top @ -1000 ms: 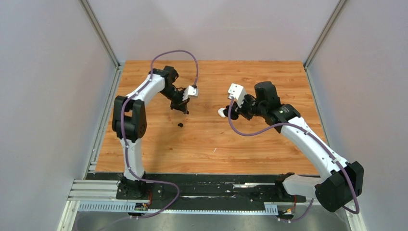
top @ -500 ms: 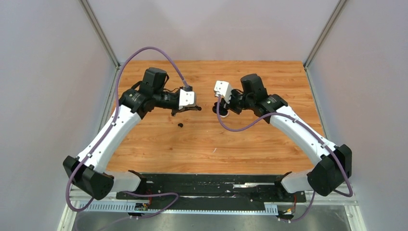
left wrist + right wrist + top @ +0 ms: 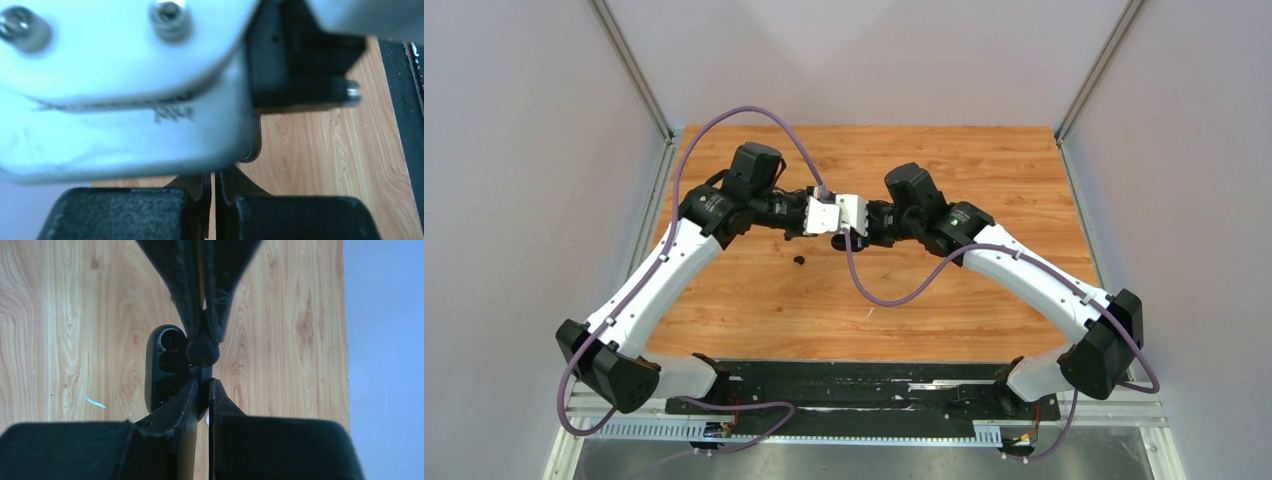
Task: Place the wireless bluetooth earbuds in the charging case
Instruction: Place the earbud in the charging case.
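Case (image 3: 162, 365) is sitting in my right gripper (image 3: 202, 388), which is pinching one edge with the jaws nearly together, over the middle of the table (image 3: 944, 300). Its dark inside with the round wells is facing my wrist cam. My left gripper (image 3: 202, 332) is pointing straight at it, fully shut, its fingertips right at the case's rim, can't tell if they're touching. Tiny black bit (image 3: 800, 260) is lying on the wood nearby.
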You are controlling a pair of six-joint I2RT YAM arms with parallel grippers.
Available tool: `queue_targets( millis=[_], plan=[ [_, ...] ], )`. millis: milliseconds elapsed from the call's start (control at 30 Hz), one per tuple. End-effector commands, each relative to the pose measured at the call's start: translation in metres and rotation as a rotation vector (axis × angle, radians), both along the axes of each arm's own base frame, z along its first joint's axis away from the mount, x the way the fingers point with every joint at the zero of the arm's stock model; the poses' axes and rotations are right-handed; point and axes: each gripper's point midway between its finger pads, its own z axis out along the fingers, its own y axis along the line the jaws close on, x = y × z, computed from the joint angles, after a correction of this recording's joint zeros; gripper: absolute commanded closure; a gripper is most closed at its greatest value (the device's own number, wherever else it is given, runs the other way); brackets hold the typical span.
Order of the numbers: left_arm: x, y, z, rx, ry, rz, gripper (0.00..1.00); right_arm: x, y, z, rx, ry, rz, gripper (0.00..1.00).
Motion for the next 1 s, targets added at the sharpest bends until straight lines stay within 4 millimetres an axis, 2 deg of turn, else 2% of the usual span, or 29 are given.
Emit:
queue_targets(
  millis=[0, 333, 500, 633, 733, 967],
  plan=[
    [-0.005, -0.001, 0.010, 0.020, -0.015, -0.046, 1.00, 0.010, 0.010, 0.036, 0.043, -0.144, 0.016, 1.00],
    [-0.018, -0.003, 0.001, 0.012, 0.084, -0.062, 1.00, 0.011, 0.009, 0.045, 0.056, -0.181, 0.005, 1.00],
    [-0.005, -0.007, 0.006, -0.050, -0.014, 0.003, 1.00, 0.012, 0.012, 0.051, 0.090, -0.148, -0.018, 1.00],
    [0.005, -0.003, 0.016, -0.109, -0.136, 0.067, 1.00, 0.007, 0.015, 0.050, 0.115, -0.099, -0.025, 1.00],
    [0.003, 0.002, 0.021, -0.116, -0.207, 0.060, 1.00, 0.005, 0.015, 0.045, 0.111, -0.082, -0.021, 1.00],
    [-0.011, 0.010, 0.002, -0.037, -0.211, -0.003, 1.00, 0.011, 0.013, 0.045, 0.131, -0.045, -0.053, 1.00]
  ],
)
